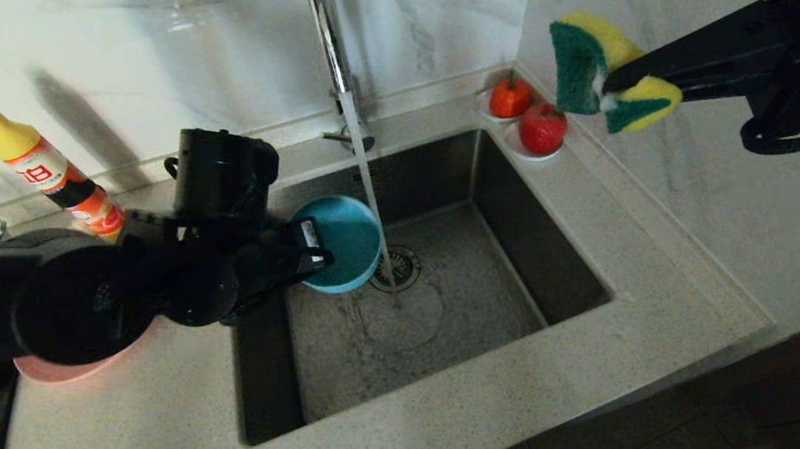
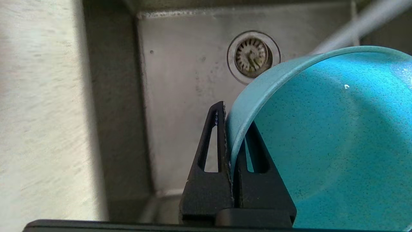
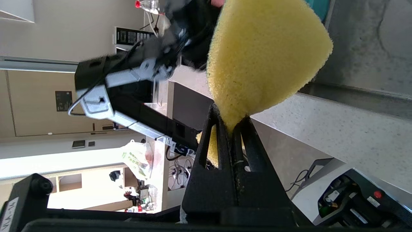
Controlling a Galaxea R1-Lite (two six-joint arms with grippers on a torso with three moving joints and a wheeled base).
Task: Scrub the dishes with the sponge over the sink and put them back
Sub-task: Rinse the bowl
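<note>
The left end effector (image 1: 318, 257) is clamped tight on the rim of the teal-blue bowl (image 1: 344, 243), one finger inside the wall and one outside, and holds it tilted over the left part of the sink (image 1: 453, 301), its opening turned toward the running water. The stream from the chrome tap (image 1: 330, 38) falls just past the bowl's edge and lands beside the round drain strainer (image 1: 397, 267). In the left wrist view the bowl (image 2: 328, 135) fills the right side of the frame next to the strainer (image 2: 252, 57). The right end effector (image 1: 605, 87) hangs high above the desk (image 1: 668, 226) to the right of the sink, its fingers squeezed together on the sponge (image 1: 603, 73), which folds around them with both the yellow and green faces showing. The pink plate (image 1: 66, 370) lies on the desk left of the sink, mostly hidden under the left arm. Behind it stands a yellow-capped bottle (image 1: 48, 168); two red fruits on white saucers (image 1: 528, 118) sit at the sink's far right corner.
</note>
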